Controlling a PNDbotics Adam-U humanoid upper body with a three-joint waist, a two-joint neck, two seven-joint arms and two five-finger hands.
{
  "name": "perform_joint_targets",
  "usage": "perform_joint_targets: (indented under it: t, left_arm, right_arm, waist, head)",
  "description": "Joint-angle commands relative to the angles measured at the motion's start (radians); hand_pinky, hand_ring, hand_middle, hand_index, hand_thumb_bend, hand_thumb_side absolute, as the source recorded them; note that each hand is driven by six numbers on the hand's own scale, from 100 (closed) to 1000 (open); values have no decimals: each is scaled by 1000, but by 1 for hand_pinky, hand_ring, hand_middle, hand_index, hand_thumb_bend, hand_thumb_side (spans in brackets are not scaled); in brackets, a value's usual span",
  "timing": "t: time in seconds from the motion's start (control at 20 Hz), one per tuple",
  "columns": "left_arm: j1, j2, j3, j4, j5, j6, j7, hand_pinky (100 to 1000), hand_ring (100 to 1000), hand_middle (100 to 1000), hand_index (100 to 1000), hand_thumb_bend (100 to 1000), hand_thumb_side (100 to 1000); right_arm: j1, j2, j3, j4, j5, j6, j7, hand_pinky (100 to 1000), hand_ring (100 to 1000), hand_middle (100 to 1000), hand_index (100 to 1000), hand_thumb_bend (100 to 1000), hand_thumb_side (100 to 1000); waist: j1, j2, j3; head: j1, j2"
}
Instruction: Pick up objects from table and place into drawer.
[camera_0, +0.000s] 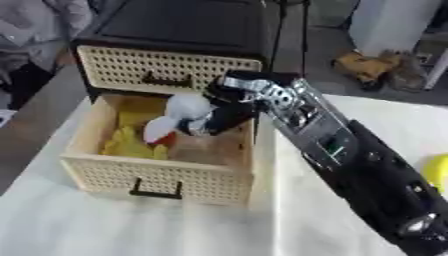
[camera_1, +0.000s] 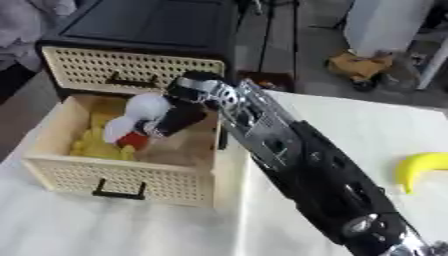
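A: Where is the right robot hand (camera_1: 179, 117) seen?

B: It is seen over the open lower drawer (camera_0: 157, 182) of the small cabinet (camera_0: 175, 30). The arm is stretched from the lower right corner across the white desk (camera_0: 131, 230) to the drawer.

A: What is held by it?

B: A soft toy (camera_1: 140, 115), white with a red part at its lower end, is held. The dark fingers are curled around the right side of the toy, so the hand is closed on it. How far the fingers go around it cannot be told, because the picture is blurred there.

A: Is the toy already laid in the drawer?

B: It is found inside the outline of the drawer, above the bottom. Whether the bottom is touched by it cannot be told. A yellow thing (camera_0: 131, 145) is lying under and beside it, in the left part of the drawer.

A: What else is noticed on the desk?

B: A yellow banana (camera_1: 420, 167) is lying at the right side, well apart from the drawer. The upper drawer (camera_0: 166, 70) of the cabinet is pushed in, and its dark handle is seen.

A: And the left robot hand?

B: It is shown in neither view.
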Motion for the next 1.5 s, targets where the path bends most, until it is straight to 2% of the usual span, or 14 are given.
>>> perform_joint_targets:
  t: [0.05,0.2,0.6,0.7,1.05,1.5]
  left_arm:
    - [-14,9,9,-13,-3,0,2,505,559,663,887,100,941]
    - [-14,7,8,-13,-3,0,1,505,558,662,887,100,943]
    - [-13,5,8,-13,-3,-1,1,504,558,661,887,100,943]
    - [-12,4,8,-13,-3,-2,0,504,557,661,887,100,943]
    - [-11,4,8,-13,-2,-3,-2,504,557,661,887,100,943]
    - [-11,4,8,-13,-2,-3,-1,504,557,661,887,100,943]
  right_arm:
    - [-14,-5,-6,-4,16,-3,16,685,696,476,642,551,426]
    - [-15,-4,-8,-7,21,-8,21,699,713,510,690,604,440]
    - [-16,-2,-9,-4,31,-12,25,711,732,528,719,639,437]
    - [-16,-1,-4,-3,39,-12,32,721,747,556,731,646,417]
    - [-14,-2,-5,-7,65,-16,46,722,745,555,713,631,427]
    - [-1,-29,-12,-54,39,-6,37,722,744,553,706,621,431]
  waist:
    - [9,-19,1]
    - [8,-18,1]
    - [10,-17,3]
    - [10,-16,3]
    - [9,-16,2]
    - [8,-16,1]
  head:
    - [-1,-10]
    - [-1,-11]
    - [0,-9]
    - [1,-8]
    - [2,-8]
    - [3,-12]
